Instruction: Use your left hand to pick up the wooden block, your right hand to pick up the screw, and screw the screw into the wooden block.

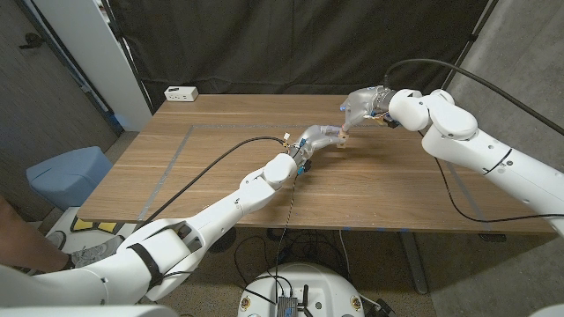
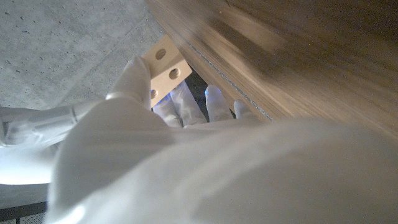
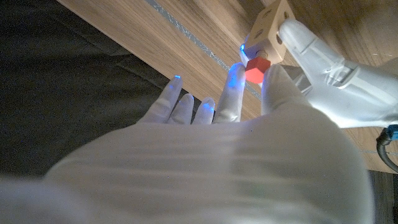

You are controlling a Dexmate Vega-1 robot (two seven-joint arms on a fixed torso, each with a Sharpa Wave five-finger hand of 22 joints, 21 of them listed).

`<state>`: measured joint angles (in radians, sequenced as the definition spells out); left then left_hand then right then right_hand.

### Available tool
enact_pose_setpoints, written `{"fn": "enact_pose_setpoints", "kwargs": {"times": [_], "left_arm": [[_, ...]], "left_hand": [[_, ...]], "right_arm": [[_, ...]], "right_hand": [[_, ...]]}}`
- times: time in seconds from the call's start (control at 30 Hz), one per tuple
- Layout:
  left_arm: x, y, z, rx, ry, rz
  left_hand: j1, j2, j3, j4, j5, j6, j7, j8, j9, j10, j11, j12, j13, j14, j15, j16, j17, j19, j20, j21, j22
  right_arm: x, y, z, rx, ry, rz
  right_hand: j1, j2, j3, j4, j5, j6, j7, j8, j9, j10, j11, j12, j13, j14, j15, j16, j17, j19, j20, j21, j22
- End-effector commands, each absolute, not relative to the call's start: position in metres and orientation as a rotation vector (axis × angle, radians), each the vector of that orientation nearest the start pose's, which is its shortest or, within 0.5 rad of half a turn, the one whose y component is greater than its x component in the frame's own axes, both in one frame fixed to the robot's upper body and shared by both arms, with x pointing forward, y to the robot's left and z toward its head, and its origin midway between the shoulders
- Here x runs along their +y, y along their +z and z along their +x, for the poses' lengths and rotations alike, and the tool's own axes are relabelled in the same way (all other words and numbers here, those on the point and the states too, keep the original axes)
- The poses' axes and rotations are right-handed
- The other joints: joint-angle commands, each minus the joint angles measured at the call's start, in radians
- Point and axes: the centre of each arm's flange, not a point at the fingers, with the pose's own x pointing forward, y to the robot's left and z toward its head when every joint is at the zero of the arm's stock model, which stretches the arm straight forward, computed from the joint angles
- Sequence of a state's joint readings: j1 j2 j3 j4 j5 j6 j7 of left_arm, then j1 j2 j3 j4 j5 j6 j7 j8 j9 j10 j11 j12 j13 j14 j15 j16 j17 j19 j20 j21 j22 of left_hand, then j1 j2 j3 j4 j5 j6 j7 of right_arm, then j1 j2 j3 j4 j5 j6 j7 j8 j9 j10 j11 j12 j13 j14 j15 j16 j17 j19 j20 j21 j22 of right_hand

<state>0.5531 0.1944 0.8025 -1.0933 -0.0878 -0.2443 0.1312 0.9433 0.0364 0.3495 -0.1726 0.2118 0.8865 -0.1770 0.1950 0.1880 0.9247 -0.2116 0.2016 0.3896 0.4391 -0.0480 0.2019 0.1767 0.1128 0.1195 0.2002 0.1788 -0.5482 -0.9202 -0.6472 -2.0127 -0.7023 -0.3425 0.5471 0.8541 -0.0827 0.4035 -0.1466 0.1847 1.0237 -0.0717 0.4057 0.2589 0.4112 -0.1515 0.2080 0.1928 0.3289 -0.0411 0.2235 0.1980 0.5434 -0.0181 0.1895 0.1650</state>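
Near the head view's center, the left hand (image 1: 319, 139) grips the wooden block (image 1: 340, 137) above the table (image 1: 176, 167). Just beyond, toward the upper right, the right hand (image 1: 361, 104) pinches the red-headed screw (image 3: 255, 68) against the block.

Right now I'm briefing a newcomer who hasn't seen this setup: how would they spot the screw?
Find the wooden table, then where the two robot hands meet above its middle. The left robot hand holds a pale block with holes; the screw is pinched in the right robot hand against it. Its head is bright red.
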Motion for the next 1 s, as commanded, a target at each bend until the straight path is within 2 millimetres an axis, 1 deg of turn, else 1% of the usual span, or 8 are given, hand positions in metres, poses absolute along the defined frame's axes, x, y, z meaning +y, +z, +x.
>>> {"fn": "enact_pose_setpoints", "kwargs": {"times": [0.03, 0.27, 0.6, 0.73, 0.77, 0.83, 0.93, 1.0], "left_arm": [[0.0124, -0.0177, 0.6602, -0.67, -0.434, 0.498], [0.0126, -0.0178, 0.6604, -0.668, -0.434, 0.499], [0.0135, -0.018, 0.661, -0.665, -0.431, 0.499], [0.0142, -0.0181, 0.6612, -0.664, -0.429, 0.499], [0.0144, -0.0182, 0.6613, -0.664, -0.429, 0.499], [0.0147, -0.0184, 0.6614, -0.663, -0.428, 0.499], [0.0148, -0.0184, 0.6614, -0.663, -0.427, 0.499], [0.0148, -0.0184, 0.6614, -0.663, -0.427, 0.497]], "left_hand": [[0.003, 0.037, 0.023, 0.017, 0.008, 0.025, 0.014, 0.006, 0.005, 0.009, -0.003, 0.009, 0.026, 0.009, -0.055, -0.001, 0.003, 0.003, 0.008, 0.005, 0.005], [0.003, 0.038, 0.025, 0.018, 0.009, 0.025, 0.015, 0.006, 0.005, 0.009, -0.003, 0.009, 0.026, 0.009, -0.055, -0.001, 0.004, 0.004, 0.009, 0.005, 0.005], [0.005, 0.038, 0.026, 0.016, 0.01, 0.024, 0.015, 0.005, 0.005, 0.008, -0.003, 0.008, 0.026, 0.01, -0.055, -0.001, 0.003, 0.004, 0.008, 0.005, 0.005], [0.005, 0.038, 0.026, 0.015, 0.01, 0.026, 0.014, 0.006, 0.005, 0.008, -0.003, 0.009, 0.026, 0.01, -0.055, -0.001, 0.003, 0.003, 0.008, 0.005, 0.005], [0.005, 0.038, 0.027, 0.015, 0.01, 0.026, 0.015, 0.006, 0.005, 0.008, -0.003, 0.009, 0.026, 0.011, -0.055, -0.001, 0.003, 0.004, 0.007, 0.005, 0.005], [0.005, 0.038, 0.026, 0.016, 0.01, 0.024, 0.015, 0.005, 0.005, 0.008, -0.003, 0.009, 0.026, 0.01, -0.055, -0.001, 0.003, 0.004, 0.008, 0.006, 0.005], [0.006, 0.038, 0.027, 0.015, 0.01, 0.024, 0.015, 0.006, 0.005, 0.009, -0.003, 0.009, 0.026, 0.01, -0.055, -0.001, 0.003, 0.003, 0.008, 0.005, 0.005], [0.006, 0.038, 0.027, 0.015, 0.01, 0.024, 0.016, 0.005, 0.005, 0.008, -0.003, 0.009, 0.026, 0.01, -0.055, -0.001, 0.003, 0.003, 0.008, 0.005, 0.005]], "right_arm": [[-0.2071, 0.1193, 0.5545, -0.443, 0.041, -1.782], [-0.2075, 0.1175, 0.5555, -0.437, 0.028, -1.782], [-0.2074, 0.1162, 0.5584, -0.424, 0.029, -1.777], [-0.2067, 0.1158, 0.5596, -0.424, 0.029, -1.772], [-0.2066, 0.1157, 0.5599, -0.424, 0.028, -1.771], [-0.2061, 0.1154, 0.5603, -0.425, 0.026, -1.768], [-0.2055, 0.115, 0.5611, -0.426, 0.026, -1.765], [-0.2051, 0.1147, 0.5613, -0.429, 0.026, -1.762]], "right_hand": [[-0.012, 0.003, 0.003, 0.01, -0.002, 0.025, 0.002, 0.014, -0.001, 0.019, 0.0, 0.006, 0.003, 0.016, -0.051, 0.006, 0.004, 0.01, -0.001, 0.007, 0.004], [-0.035, 0.005, -0.001, 0.018, -0.003, 0.063, 0.002, 0.029, -0.006, 0.042, -0.008, 0.007, 0.002, 0.027, -0.056, 0.008, 0.005, 0.016, -0.001, 0.007, 0.004], [-0.061, 0.011, -0.006, 0.026, -0.003, 0.113, 0.006, 0.046, -0.013, 0.068, -0.006, 0.008, 0.001, 0.036, -0.055, 0.008, 0.005, 0.018, 0.0, 0.005, 0.004], [-0.073, 0.013, -0.011, 0.029, -0.003, 0.136, 0.007, 0.053, -0.017, 0.079, -0.015, 0.007, 0.001, 0.041, -0.056, 0.009, 0.004, 0.02, -0.001, 0.005, 0.004], [-0.076, 0.014, -0.012, 0.029, -0.003, 0.14, 0.01, 0.054, -0.019, 0.085, 0.0, 0.007, 0.001, 0.042, -0.056, 0.009, 0.003, 0.015, -0.001, 0.003, 0.005], [-0.078, 0.013, -0.014, 0.027, -0.003, 0.153, 0.015, 0.057, -0.022, 0.09, -0.003, 0.006, 0.0, 0.046, -0.054, 0.009, 0.002, 0.022, -0.001, 0.005, 0.005], [-0.085, 0.015, -0.017, 0.028, -0.003, 0.167, 0.012, 0.06, -0.026, 0.097, -0.012, 0.005, 0.0, 0.05, -0.054, 0.009, 0.001, 0.024, 0.0, 0.005, 0.005], [-0.094, 0.015, -0.02, 0.03, -0.003, 0.177, 0.014, 0.062, -0.029, 0.103, -0.012, 0.005, -0.001, 0.054, -0.054, 0.01, 0.001, 0.027, 0.0, 0.006, 0.005]]}}
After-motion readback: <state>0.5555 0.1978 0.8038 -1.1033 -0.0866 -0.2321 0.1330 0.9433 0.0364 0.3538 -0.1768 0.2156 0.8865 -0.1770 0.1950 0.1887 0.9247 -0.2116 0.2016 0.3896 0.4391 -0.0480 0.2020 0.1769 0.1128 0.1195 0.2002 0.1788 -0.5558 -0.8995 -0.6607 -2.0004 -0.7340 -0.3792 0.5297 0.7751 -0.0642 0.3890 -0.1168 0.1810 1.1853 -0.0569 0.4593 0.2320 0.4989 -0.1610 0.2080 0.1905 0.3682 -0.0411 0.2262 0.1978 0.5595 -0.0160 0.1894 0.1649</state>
